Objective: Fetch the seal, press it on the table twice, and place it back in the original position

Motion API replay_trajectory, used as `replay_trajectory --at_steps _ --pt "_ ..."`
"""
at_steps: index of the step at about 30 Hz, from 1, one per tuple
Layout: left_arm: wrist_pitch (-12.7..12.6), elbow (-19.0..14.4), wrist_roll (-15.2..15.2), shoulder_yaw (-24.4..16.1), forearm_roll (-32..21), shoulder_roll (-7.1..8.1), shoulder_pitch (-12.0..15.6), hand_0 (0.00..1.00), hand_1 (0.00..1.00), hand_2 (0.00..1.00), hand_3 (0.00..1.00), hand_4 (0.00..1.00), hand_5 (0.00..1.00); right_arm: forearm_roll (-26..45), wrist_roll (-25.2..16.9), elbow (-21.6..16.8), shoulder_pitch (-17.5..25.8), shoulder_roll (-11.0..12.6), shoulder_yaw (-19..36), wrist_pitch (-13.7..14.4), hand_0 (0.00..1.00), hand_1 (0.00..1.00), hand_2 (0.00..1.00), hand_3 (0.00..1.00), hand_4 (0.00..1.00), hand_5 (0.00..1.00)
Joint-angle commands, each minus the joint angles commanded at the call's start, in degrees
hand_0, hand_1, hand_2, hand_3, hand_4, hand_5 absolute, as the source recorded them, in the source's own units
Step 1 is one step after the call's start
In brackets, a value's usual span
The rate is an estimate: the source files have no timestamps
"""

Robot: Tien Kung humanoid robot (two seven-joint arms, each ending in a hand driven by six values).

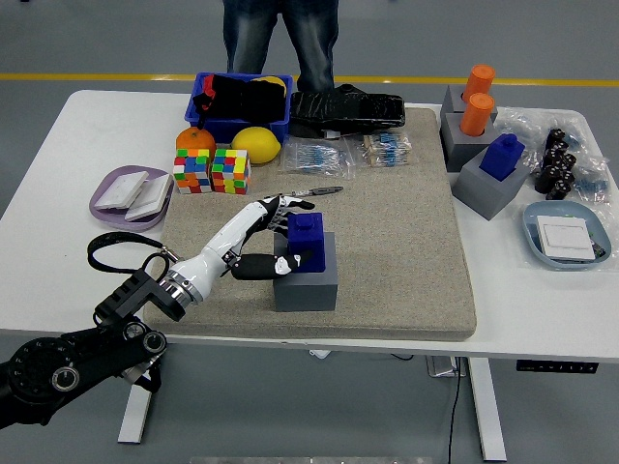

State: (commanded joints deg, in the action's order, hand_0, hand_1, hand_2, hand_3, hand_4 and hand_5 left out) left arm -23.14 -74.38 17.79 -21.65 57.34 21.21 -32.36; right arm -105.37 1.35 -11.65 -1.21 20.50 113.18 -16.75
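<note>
The blue seal sits low in its grey holder block on the beige mat, left of centre. My left hand reaches in from the lower left. Its fingers curl behind the seal's left side. The thumb lies against the seal's front lower edge. The hand stays closed on the seal. The right arm is out of view.
Two colour cubes, an orange and a lemon lie behind my hand. A purple tray is at the left. At the right stand another blue seal, orange seals and a blue dish. A person stands at the far side.
</note>
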Motion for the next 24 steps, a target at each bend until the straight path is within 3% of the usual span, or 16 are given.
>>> replay_trajectory --at_steps 24 --pt "-0.08 -0.32 -0.3 -0.01 0.84 0.51 -0.38 0.549 0.476 0.493 0.784 0.587 0.002 0.01 -0.03 -0.06 -0.04 -0.01 0.03 0.04 0.792 0.7 0.671 0.65 0.814 0.461"
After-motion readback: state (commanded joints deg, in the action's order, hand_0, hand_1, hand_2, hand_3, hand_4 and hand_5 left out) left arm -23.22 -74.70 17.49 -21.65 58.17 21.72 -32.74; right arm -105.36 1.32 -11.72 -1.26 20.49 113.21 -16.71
